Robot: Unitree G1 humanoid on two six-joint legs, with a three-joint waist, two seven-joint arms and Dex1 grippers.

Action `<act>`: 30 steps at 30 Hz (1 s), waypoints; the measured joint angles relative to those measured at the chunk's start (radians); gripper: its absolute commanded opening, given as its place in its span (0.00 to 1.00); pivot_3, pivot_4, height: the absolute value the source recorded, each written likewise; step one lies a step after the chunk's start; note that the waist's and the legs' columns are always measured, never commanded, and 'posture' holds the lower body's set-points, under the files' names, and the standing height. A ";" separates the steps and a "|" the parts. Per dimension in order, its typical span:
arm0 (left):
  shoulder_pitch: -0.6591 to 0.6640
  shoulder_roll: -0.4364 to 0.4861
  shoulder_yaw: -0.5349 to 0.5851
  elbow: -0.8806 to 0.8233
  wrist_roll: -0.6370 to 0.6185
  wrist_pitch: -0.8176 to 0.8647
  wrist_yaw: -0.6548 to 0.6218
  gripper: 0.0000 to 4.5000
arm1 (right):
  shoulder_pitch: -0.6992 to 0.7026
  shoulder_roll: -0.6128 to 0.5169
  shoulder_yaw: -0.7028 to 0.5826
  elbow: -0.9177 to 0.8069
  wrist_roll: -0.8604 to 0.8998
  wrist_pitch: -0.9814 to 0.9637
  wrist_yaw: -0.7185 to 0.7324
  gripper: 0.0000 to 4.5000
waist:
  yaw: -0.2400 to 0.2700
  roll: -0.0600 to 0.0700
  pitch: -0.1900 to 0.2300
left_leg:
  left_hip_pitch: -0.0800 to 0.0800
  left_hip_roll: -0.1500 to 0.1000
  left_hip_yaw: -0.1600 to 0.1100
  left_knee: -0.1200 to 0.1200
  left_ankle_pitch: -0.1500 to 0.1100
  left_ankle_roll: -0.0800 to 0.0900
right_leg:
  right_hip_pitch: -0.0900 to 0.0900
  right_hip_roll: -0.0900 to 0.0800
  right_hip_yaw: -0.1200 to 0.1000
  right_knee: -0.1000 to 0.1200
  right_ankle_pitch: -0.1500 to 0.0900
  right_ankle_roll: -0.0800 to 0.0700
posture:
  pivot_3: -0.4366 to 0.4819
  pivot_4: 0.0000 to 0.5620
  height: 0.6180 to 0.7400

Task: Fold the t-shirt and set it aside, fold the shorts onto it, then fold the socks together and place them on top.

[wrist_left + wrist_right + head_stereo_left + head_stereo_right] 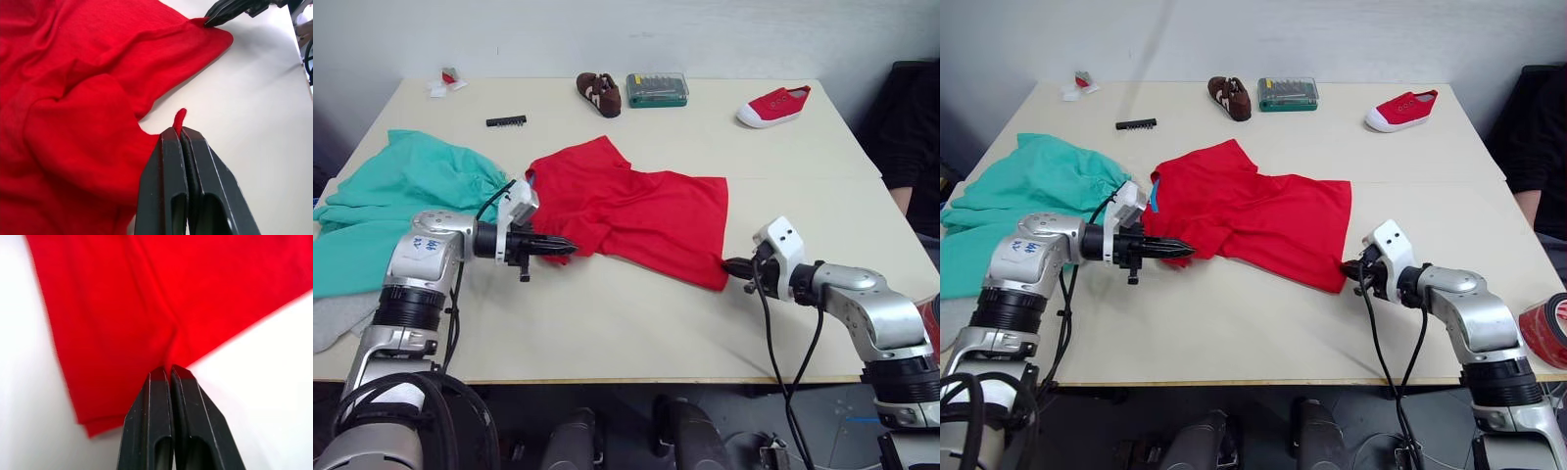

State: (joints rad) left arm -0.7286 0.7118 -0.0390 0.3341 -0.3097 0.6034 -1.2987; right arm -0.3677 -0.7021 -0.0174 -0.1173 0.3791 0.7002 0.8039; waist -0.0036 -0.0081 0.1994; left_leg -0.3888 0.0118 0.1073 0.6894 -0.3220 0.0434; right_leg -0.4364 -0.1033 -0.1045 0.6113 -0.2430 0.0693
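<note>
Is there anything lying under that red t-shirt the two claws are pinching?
Around the t-shirt only bare table shows, and its folds lie fairly flat. Whatever sits beneath the cloth is covered, so I can't rule out something thin. The shorts lie beside it.

The table [636, 333] bears the t-shirt [636, 211], the shorts [401, 201] and 2 shoes [773, 106].

The t-shirt [636, 211] lies mid-table [636, 333], shorts [396, 201] left, what may be socks [335, 318] before them.
</note>
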 measured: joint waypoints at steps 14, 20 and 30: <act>0.390 0.330 0.236 -0.225 -0.207 0.217 -0.116 0.00 | 0.288 -0.193 -0.088 -0.298 -0.016 -0.442 0.284 0.00 | 0.004 0.000 0.000 | -0.001 0.001 0.003 -0.001 -0.001 -0.002 | -0.004 0.000 0.003 -0.003 -0.001 -0.001 | 0.48 0.27 1.00; 0.592 0.389 0.343 -0.319 -0.266 0.258 -0.124 0.00 | 0.439 -0.235 -0.108 -0.350 -0.049 -0.652 0.395 0.00 | 0.003 0.000 0.000 | 0.001 0.001 0.003 -0.002 -0.003 -0.004 | -0.004 -0.001 0.003 -0.001 -0.002 -0.004 | 0.48 0.27 1.00; 0.932 0.463 0.473 -0.485 -0.328 0.299 -0.202 0.00 | 0.625 -0.287 -0.127 -0.210 -0.187 -0.944 0.459 0.00 | 0.003 0.000 0.000 | 0.002 0.003 0.002 -0.004 -0.004 -0.007 | -0.006 -0.001 0.002 0.001 -0.006 -0.011 | 0.48 0.27 1.00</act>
State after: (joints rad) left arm 0.2033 1.1750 0.4341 -0.1508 -0.6376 0.9026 -1.5003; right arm 0.2571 -0.9887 -0.1440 -0.3274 0.1922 -0.2440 1.2633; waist -0.0002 -0.0085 0.1993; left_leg -0.3864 0.0146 0.1097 0.6858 -0.3264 0.0360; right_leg -0.4424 -0.1047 -0.1024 0.6120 -0.2492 0.0587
